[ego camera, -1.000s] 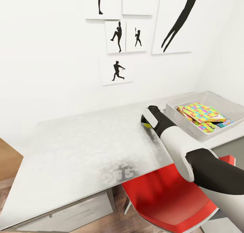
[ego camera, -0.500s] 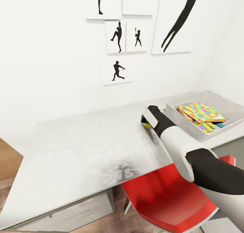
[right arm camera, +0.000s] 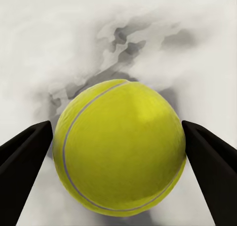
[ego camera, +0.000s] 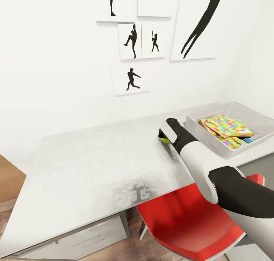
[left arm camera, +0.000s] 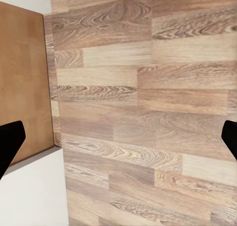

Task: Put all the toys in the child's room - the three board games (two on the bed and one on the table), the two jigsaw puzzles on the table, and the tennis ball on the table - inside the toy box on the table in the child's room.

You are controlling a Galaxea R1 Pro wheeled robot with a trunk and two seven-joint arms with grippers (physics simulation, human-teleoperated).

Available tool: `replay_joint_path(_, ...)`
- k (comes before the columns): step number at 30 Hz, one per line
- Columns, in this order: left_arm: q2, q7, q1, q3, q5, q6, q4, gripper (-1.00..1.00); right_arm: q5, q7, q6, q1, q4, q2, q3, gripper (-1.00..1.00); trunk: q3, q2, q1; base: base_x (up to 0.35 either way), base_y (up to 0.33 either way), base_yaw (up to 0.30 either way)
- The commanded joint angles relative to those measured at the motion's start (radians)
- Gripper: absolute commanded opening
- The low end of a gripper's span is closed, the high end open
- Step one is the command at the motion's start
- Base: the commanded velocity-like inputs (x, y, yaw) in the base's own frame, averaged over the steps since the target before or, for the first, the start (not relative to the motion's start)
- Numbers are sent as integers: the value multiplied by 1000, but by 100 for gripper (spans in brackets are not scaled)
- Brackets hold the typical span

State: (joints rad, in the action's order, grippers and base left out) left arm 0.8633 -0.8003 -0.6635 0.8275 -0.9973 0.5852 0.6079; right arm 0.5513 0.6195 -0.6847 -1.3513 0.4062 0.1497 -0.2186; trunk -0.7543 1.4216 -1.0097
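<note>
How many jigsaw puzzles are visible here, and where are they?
2: both jigsaw puzzles lie stacked inside the toy box, upper one, lower one peeking out beneath. Other items may be hidden underneath.

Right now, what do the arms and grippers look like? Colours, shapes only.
In the head view the right arm has a glossy black upper segment, a smooth white rounded forearm and a black wrist with a white panel. The right gripper has two plain black wedge-shaped fingers. The left gripper has matching black fingers. No cables or markings visible.
</note>
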Motion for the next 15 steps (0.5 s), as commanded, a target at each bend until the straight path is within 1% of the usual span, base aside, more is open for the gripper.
replay_joint_path(1, -1, -7, -2, 4, -6, 4, 1, 100, 18, 8, -3, 0, 0, -1, -7, -100, -1, 0, 0, 0, 0, 0)
replay_joint_path(3, -1, -7, -2, 4, -6, 4, 1, 100, 18, 8, -3, 0, 0, -1, -7, -100, -1, 0, 0, 0, 0, 0)
replay_joint_path(15, 0, -7, -2, 4, -7, 4, 0, 100, 19, 6, -4, -1, 0, -1, -7, -100, 37, -84, 46, 0, 0, 0)
